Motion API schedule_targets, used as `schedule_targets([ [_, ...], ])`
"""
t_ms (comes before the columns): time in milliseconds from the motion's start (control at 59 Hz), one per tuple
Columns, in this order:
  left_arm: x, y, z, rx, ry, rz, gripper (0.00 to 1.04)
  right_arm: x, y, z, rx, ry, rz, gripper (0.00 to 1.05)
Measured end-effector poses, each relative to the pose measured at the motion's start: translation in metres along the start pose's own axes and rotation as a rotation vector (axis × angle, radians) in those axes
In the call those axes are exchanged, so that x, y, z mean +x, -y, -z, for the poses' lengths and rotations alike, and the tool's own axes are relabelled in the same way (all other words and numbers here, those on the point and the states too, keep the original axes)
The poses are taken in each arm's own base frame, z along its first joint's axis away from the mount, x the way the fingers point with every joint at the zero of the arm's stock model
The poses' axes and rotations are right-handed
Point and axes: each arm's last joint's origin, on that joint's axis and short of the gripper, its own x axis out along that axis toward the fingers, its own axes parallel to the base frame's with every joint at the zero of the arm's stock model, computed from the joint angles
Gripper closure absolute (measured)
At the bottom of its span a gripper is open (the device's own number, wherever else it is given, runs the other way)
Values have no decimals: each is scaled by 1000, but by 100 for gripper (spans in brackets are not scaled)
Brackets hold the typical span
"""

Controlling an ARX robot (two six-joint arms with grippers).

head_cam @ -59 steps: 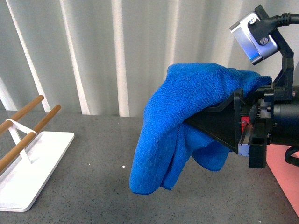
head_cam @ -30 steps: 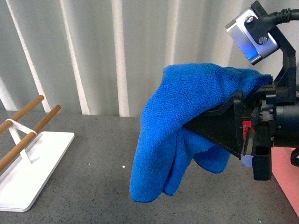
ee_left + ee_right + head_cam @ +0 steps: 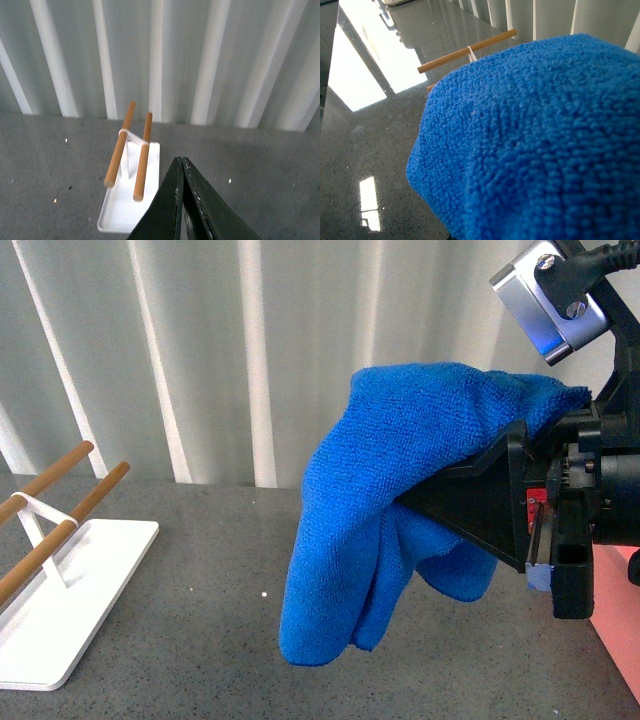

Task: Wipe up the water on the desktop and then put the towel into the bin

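Grey desktop (image 3: 180, 640) | right gripper (image 3: 468, 512) clamped on towel (image 3: 400, 460), lifted clear | left gripper (image 3: 181, 164) fingers pressed together, empty

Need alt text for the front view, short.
A bright blue towel hangs draped over the right gripper, which is clamped on it above the dark grey speckled desktop. A white rack with two wooden rods stands at the left, and a corner of the pink bin shows at the lower right edge.

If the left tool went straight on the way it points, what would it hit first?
Probably bare desktop just beside the white rack; the left tool points past its base, though depth is unclear.
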Motion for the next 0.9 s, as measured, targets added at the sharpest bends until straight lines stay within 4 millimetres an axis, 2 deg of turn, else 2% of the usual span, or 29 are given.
schedule_targets([
  [288,-2,0,-2,0,24,0,101,-3,2,1,15,6,5,100],
  [339,-2,0,-2,0,24,0,94,-3,4,3,23,-14,23,100],
  [424,-2,0,-2,0,24,1,76,0,13,23,54,-175,116,100],
  [475,-2,0,-2,0,24,0,65,0,20,49,69,-328,163,100],
  [610,-2,0,-2,0,24,0,40,-6,30,91,67,-530,142,100],
  [712,-2,0,-2,0,24,1,24,-6,41,102,39,-594,134,100],
  [831,-2,0,-2,0,24,0,6,2,59,103,16,-647,142,100],
  [898,-2,0,-2,1,24,0,7,8,70,104,19,-690,153,100],
])
